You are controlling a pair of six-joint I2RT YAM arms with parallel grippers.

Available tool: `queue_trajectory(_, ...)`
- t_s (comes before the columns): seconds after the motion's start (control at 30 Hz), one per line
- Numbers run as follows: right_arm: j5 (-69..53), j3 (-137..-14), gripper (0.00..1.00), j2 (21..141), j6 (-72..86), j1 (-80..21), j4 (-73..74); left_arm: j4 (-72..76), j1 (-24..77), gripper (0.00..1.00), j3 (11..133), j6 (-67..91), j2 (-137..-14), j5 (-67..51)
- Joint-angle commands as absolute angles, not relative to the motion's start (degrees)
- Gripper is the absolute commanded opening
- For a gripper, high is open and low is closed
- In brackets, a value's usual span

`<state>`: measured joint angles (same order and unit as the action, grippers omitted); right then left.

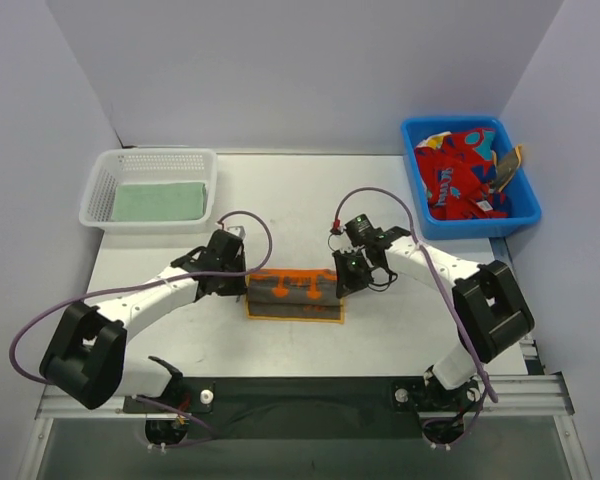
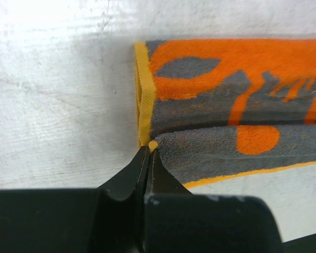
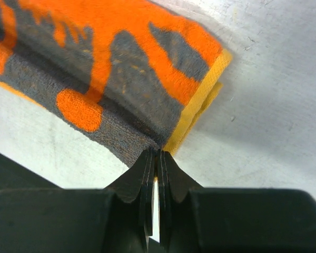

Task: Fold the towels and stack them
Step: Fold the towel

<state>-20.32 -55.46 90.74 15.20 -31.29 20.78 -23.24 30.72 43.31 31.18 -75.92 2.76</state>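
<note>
An orange towel with dark grey marks and a yellow hem (image 1: 293, 294) lies partly folded at the middle of the table. My left gripper (image 1: 242, 287) is shut on its left corner (image 2: 152, 144), pinching the near layer (image 2: 237, 150). My right gripper (image 1: 342, 280) is shut on its right corner (image 3: 163, 147), beside the yellow hem (image 3: 197, 108). A pale green towel (image 1: 160, 201) lies folded flat in the white mesh basket (image 1: 150, 160). Red towels with blue shapes (image 1: 463, 172) are bunched in the blue bin (image 1: 417, 130).
The white basket stands at the back left and the blue bin at the back right. Purple cables (image 1: 378, 193) loop above both arms. Pale walls close in the back and sides. The table's front edge carries a metal rail (image 1: 310, 395).
</note>
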Motion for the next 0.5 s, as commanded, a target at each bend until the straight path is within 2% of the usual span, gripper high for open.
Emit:
queue_trajectory(0.0, -19.6, -53.8, 0.0, 94.48, 15.91, -31.64, 21.98, -22.77, 30.85, 0.0, 41.14, 30.94, -78.22, 3.08)
queue_trajectory(0.07, -19.42, -53.44, 0.0, 95.79, 15.91, -31.81, 21.19, -21.63, 30.94, 0.02, 39.99, 31.29, -79.36, 2.03)
queue_trajectory(0.13, -19.34, -53.35, 0.04, 95.98, 15.73, -32.16, 21.01, -21.18, 30.94, 0.1, 39.64, 31.9, -79.37, 1.06)
queue_trajectory(0.2, -19.16, -53.35, 0.1, 94.84, 15.47, -32.52, 21.18, -21.36, 30.94, 0.26, 39.29, 32.25, -77.45, 0.88)
queue_trajectory(0.27, -19.34, -53.35, 0.18, 92.39, 15.21, -33.13, 21.44, -22.4, 30.85, 0.52, 39.72, 32.43, -75.42, 0.7)
queue_trajectory(0.37, -19.69, -53.35, 0.25, 87.92, 15.29, -33.49, 22.58, -25.3, 31.02, 0.67, 40.34, 32.96, -69.45, 0.0)
queue_trajectory(0.4, -19.69, -53.35, 0.31, 86.67, 15.47, -33.75, 22.85, -25.92, 31.03, 0.74, 40.6, 33.39, -66.04, 0.0)
queue_trajectory(0.47, -19.69, -53.52, 0.35, 83.26, 15.91, -33.93, 23.38, -26.8, 31.37, 0.75, 40.52, 34.1, -62.51, -1.49)
